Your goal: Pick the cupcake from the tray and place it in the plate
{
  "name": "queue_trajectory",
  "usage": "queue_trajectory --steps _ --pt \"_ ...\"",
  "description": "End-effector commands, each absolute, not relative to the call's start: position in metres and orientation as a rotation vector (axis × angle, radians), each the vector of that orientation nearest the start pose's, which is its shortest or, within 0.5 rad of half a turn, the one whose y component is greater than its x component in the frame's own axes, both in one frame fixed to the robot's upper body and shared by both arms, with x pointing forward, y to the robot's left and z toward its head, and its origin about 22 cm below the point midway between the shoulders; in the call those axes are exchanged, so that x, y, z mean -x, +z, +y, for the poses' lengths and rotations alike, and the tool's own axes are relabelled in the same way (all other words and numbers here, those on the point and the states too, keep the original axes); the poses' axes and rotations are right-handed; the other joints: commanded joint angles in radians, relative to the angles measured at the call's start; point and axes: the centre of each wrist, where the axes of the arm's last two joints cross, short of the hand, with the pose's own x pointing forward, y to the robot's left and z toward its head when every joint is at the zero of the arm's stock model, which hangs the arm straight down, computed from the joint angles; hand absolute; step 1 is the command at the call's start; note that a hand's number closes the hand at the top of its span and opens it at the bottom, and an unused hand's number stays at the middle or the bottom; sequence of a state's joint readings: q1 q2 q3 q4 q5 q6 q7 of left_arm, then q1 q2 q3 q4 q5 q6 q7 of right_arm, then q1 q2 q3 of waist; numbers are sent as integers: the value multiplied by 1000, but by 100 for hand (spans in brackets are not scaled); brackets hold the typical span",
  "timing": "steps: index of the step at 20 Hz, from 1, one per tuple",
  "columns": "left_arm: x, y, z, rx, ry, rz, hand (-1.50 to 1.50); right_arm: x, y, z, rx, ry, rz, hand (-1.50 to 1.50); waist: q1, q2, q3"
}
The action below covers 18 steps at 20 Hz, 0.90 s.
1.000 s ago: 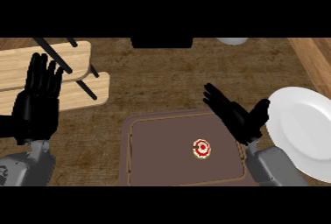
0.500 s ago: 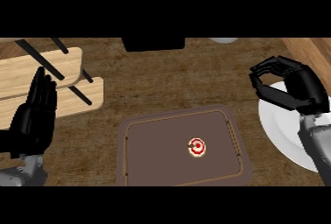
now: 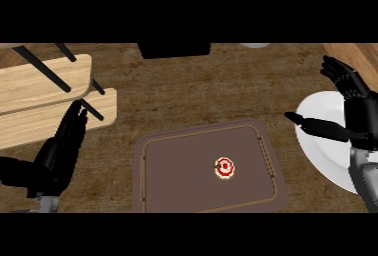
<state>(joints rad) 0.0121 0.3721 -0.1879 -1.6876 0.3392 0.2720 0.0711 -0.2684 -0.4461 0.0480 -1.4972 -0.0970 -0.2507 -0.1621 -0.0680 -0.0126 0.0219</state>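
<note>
Brown wood-grain counter (image 3: 192, 95) fills the view, and on it, low and centre, lies a brown tray (image 3: 170, 180) with a raised rim. The cupcake (image 3: 224, 167) sits on the tray, right of its middle and nearer the right rim than the left, with bare tray floor on every side and nothing touching it.

Just beyond the tray's right rim is the white plate (image 3: 325, 155), partly cut off by the view's right edge; only a narrow strip of counter shows between tray and plate. The right hand (image 3: 356, 114) hangs over the plate's upper part, well apart from the cupcake. Its fingers (image 3: 341, 77) are spread and released, pointing away from the robot, and its thumb (image 3: 314, 124) reaches left across the plate's left rim. It holds nothing.

Open counter lies above the tray, up to a black block (image 3: 174, 50) and a pale round thing (image 3: 255, 45) at the far edge.

On the left, the left hand (image 3: 53, 160) rests with straight, relaxed fingers, grasping nothing, clear of the tray's left rim. Its fingertips (image 3: 74, 112) reach the lower edge of a pale wooden rack (image 3: 44, 95) with black rods, which takes up the upper left corner.
</note>
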Motion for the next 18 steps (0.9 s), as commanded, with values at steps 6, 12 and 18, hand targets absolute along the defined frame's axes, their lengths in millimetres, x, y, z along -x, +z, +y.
queue_trajectory --steps 6,12,18 --pt "-220 -26 259 -49 28 -1192 0 -257 96 -306 468 736 -1607 -150 19 9 -27" --pt "-227 -36 237 -14 1 -1192 0 -237 137 -256 542 856 -1488 -150 52 10 -25" --pt "-229 -32 225 4 -14 -1177 0 -219 133 -206 573 902 -1394 -150 69 11 -23"
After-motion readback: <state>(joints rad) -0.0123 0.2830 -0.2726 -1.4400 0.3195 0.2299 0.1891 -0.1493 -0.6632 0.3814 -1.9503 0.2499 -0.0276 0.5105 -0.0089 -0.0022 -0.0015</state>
